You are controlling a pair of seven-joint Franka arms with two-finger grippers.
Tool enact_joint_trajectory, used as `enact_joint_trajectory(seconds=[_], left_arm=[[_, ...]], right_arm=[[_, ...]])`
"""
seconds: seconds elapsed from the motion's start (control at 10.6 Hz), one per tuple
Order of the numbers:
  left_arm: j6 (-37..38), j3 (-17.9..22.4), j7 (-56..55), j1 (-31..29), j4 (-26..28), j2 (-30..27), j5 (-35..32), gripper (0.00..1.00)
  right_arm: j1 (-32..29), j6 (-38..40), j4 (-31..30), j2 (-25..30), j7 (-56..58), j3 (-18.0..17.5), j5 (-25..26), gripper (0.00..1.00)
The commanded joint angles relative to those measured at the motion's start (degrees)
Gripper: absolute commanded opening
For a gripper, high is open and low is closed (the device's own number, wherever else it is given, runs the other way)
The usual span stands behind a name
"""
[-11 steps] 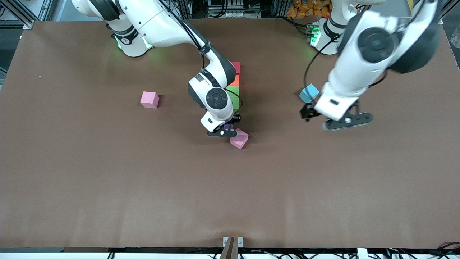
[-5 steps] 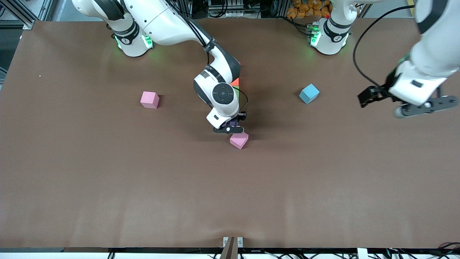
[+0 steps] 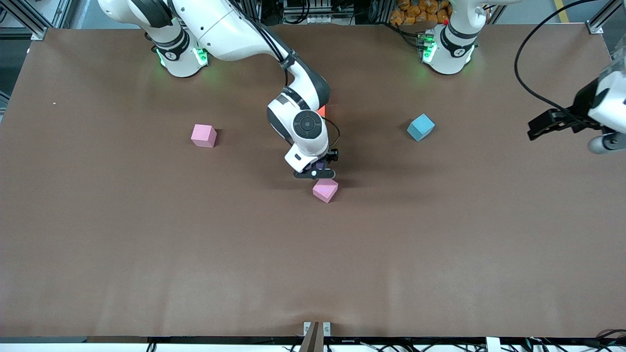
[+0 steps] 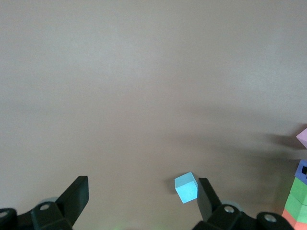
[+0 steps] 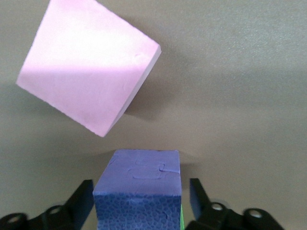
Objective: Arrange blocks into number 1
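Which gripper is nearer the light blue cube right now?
Right. The left gripper hangs open in the air toward the left arm's end of the table, away from the small matte light blue cube. The right gripper is around the purple cube mid-table.

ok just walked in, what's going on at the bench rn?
The right pincer sits around the purple block at the near end of a line of blocks, fingers either side of it. In that line, green and orange blocks show in the left wrist view. A pink block lies tilted just nearer the camera. Another pink block and the light blue block lie apart. The left pincer waits open at its own end of the table.
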State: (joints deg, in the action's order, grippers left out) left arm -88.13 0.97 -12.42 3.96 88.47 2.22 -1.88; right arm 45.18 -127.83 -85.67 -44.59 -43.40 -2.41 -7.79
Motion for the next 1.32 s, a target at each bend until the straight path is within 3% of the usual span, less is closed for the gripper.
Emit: enact_joint_trajectory(seconds=[0.0, 0.28, 1.04, 1.22], left_arm=[[1.20, 0.79, 1.08, 1.14, -0.76, -0.46, 0.92, 1.00], [1.29, 0.88, 2.14, 1.22, -2.34, -0.54, 1.36, 1.00], [2.35, 0.70, 1.96, 2.72, -2.78, -0.54, 0.56, 1.00], [2.52, 0.53, 1.96, 2.80, -2.78, -0.63, 0.56, 1.00]], right_arm=[[-0.96, 1.00, 1.56, 1.95, -1.07, 0.82, -0.47, 1.00], [-8.23, 7.92, 1.03, 8.88, 3.73, 2.23, 0.58, 1.00], [-37.42, 20.51, 0.59, 18.39, 44.32, 2.76, 6.91, 1.00], [-39.20, 20.87, -6.04, 23.81, 45.95, 2.58, 7.70, 1.00]])
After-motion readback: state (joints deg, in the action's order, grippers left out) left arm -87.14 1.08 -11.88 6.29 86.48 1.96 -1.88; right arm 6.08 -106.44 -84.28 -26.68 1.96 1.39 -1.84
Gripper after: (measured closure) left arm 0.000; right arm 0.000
